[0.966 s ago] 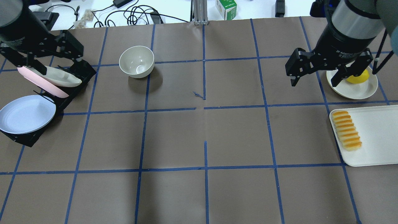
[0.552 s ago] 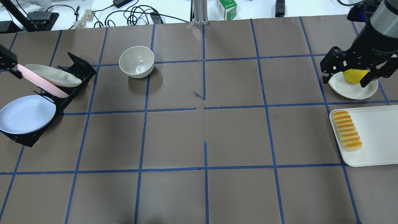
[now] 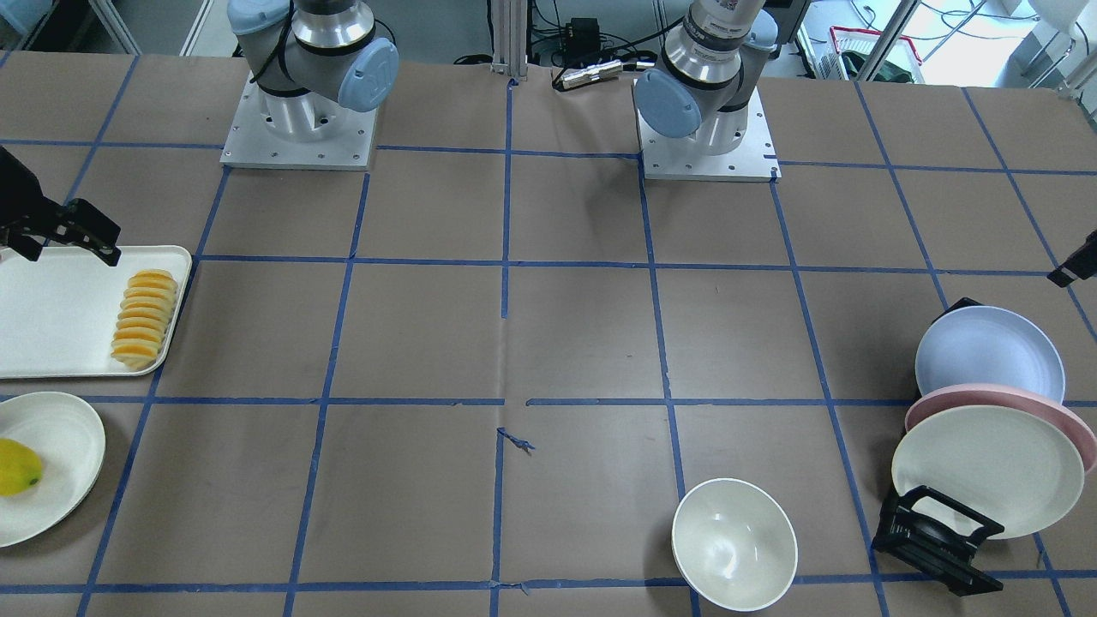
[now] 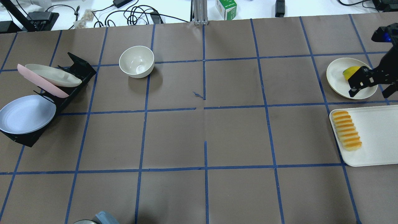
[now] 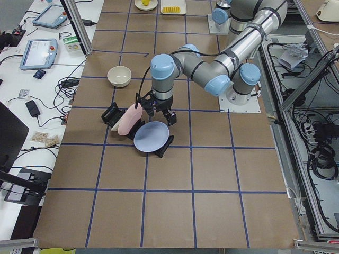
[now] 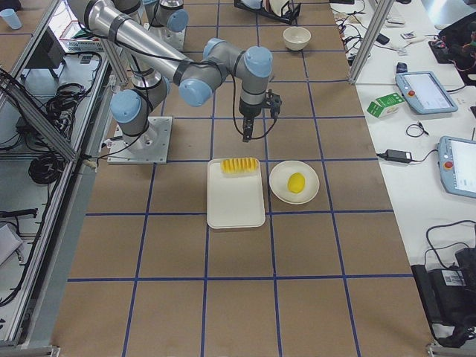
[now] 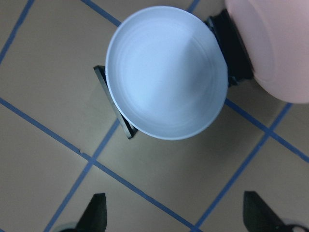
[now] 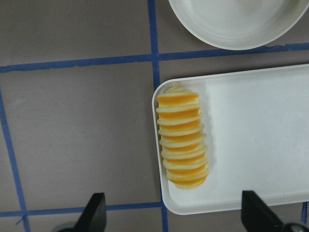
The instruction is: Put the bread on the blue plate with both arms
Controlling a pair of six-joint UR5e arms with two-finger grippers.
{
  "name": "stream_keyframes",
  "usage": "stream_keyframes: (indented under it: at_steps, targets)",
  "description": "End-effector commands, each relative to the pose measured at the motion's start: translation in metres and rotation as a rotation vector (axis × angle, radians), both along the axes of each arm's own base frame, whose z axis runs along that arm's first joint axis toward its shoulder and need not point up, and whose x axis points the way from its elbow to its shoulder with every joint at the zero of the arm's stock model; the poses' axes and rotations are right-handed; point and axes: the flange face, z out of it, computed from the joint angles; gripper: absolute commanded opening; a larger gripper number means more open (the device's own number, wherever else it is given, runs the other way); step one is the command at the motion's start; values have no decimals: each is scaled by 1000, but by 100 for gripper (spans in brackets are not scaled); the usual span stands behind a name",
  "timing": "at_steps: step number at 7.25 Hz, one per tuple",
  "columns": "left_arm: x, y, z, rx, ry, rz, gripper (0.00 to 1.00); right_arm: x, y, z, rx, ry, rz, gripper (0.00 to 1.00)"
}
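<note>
- Nearest the robot on its right side, a white tray (image 4: 376,137) lies flat on the brown table. The bread (image 4: 346,130) lies along the tray's edge that faces the table's middle, a ridged row of orange-yellow slices with nothing touching it.
- The right gripper (image 8: 175,215) hangs in the air above that row. Its wrist camera looks straight down on the loaf, and the jaws are spread wide with nothing between them.
- Well apart from it, at the table's left end, stands a black rack (image 4: 81,71). The blue plate (image 4: 26,114) leans tilted in the rack's end slot, the one closest to the robot.
- The left gripper (image 7: 176,215) hovers over the blue plate. Its jaws are also wide apart and empty, and they touch neither plate nor rack.
- In the slot behind the blue plate leans a pink plate (image 7: 270,48), and behind that a cream plate (image 4: 51,75), both tilted the same way.
- Farther out on the right, just beyond the tray, a round cream dish (image 4: 334,76) lies flat with a smooth yellow fruit (image 4: 349,71) on it.
- Farther out left of centre, a cream bowl (image 4: 136,61) stands upright, apart from the rack.
</note>
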Motion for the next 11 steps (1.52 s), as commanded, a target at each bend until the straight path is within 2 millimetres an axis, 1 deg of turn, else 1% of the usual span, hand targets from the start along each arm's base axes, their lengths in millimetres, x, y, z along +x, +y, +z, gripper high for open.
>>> stream_keyframes:
  at_steps: [1,2,3,4,5,6,7,8,9,10,11]
  targets:
    - [26,-18,-64,40,14,8,100,-13,4,-60,13,-22,23,100]
    - [33,-23,-104,77,47,13,100,-12,6,-83,50,-44,24,100]
    - [41,-28,-119,81,42,18,100,-15,2,-101,33,-28,55,100]
    - [42,-29,-129,89,55,19,90,-18,-3,-118,28,-31,119,100]
    - [43,-30,-127,83,58,12,65,-20,-6,-138,57,-56,118,100]
    - [47,-27,-127,82,58,13,42,-20,-8,-146,68,-67,122,100]
    - [48,-23,-130,90,64,15,33,-21,-7,-149,78,-66,116,100]
    - [47,-21,-136,98,73,14,22,-21,-6,-153,87,-70,113,100]
    - [48,-23,-133,94,66,15,15,-22,-6,-156,93,-71,115,100]
    - [50,-24,-128,90,62,18,4,-25,-5,-156,93,-71,106,100]
    - [49,-23,-131,96,70,19,4,-25,-4,-157,96,-73,103,96]
